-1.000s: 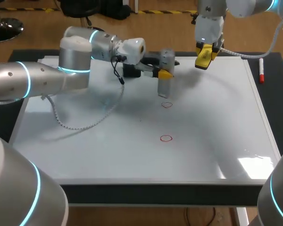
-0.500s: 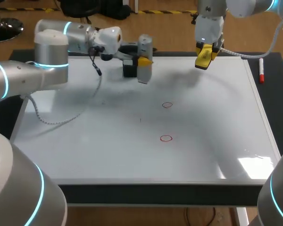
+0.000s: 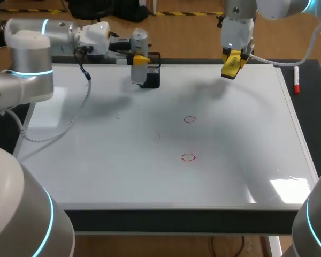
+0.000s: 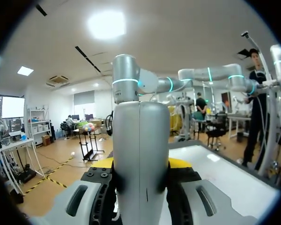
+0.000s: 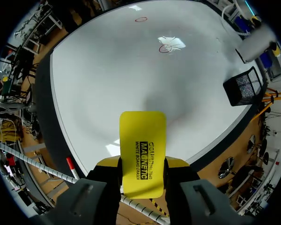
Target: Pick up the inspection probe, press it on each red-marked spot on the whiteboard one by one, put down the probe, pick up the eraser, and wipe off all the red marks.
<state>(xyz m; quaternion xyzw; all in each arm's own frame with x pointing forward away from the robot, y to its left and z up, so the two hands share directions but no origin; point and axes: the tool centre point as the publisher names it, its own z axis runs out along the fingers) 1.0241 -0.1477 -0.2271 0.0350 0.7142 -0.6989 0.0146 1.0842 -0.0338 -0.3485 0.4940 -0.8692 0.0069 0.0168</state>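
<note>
The inspection probe [image 3: 139, 42], a grey cylinder, stands upright in my left gripper [image 3: 140, 60], which is shut on it above the whiteboard's [image 3: 123, 160] far edge, right beside a black mesh holder [image 3: 153, 76]. In the left wrist view the probe [image 4: 140, 154] fills the gap between the fingers. My right gripper [image 3: 231, 65] is shut on the yellow eraser [image 3: 231, 63] and hangs above the board's far right part; the eraser [image 5: 142, 150] sticks out ahead of its fingers. Two red ring marks [image 3: 189, 119] [image 3: 188, 157] lie mid-board, also seen as red rings [image 5: 165, 48] [image 5: 141, 19].
A red-capped marker [image 3: 296, 80] lies on the dark mat just right of the board. The left arm's cable [image 3: 69, 126] droops over the board's left part. The black mesh holder [image 5: 241, 85] sits at the board's far edge.
My left arm has carried the probe back and to the left, away from the upper red mark and over to the black holder. The right arm with the eraser has stayed still.
</note>
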